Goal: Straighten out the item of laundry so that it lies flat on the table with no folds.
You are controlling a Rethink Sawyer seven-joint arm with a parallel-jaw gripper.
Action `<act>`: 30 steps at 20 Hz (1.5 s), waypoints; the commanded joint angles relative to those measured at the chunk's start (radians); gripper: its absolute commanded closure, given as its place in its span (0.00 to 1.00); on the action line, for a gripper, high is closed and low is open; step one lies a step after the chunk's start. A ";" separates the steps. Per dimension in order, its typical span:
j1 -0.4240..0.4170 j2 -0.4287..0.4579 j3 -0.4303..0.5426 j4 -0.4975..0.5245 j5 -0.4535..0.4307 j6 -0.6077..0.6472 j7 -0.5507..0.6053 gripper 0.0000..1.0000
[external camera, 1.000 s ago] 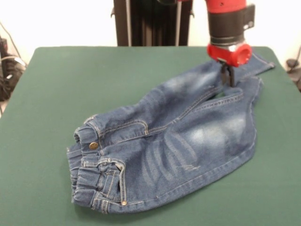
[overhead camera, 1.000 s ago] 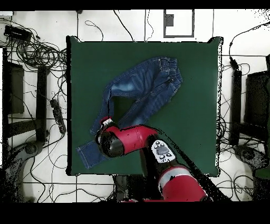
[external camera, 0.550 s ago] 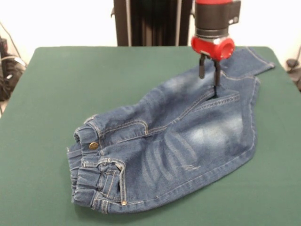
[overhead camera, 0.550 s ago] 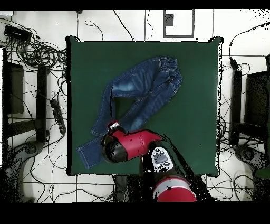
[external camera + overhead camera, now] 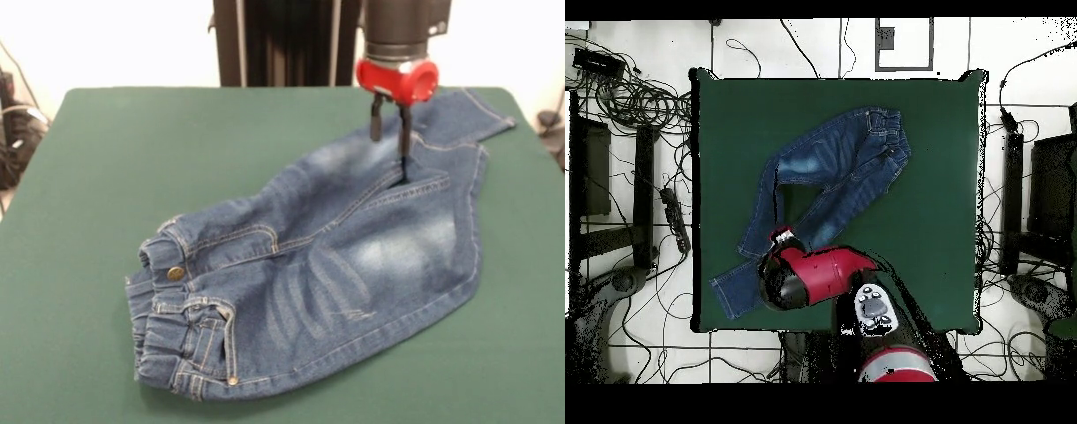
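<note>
Green table (image 5: 132, 150) bears folded jeans (image 5: 335, 265); gripper (image 5: 390, 140) above leg, jaws parted, holding nothing.

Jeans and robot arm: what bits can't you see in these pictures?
- Overhead view: the red arm covers the gripper and part of one leg of the jeans.
- Front view: the top edge cuts off the arm above the gripper.
- Front view: one leg of the jeans lies folded over the other, hiding cloth beneath.
- Front view: the bottom edge cuts off the near side of the table.

Even bright light, soft shadows (background blown white), mild blur.
</note>
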 commanded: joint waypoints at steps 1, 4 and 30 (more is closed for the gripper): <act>-0.138 -0.161 0.185 0.021 0.052 0.250 -0.185 0.00; -0.205 -0.190 0.241 -0.028 0.068 0.354 -0.254 0.00; -0.316 0.297 0.306 -0.687 -0.147 0.497 -0.384 0.00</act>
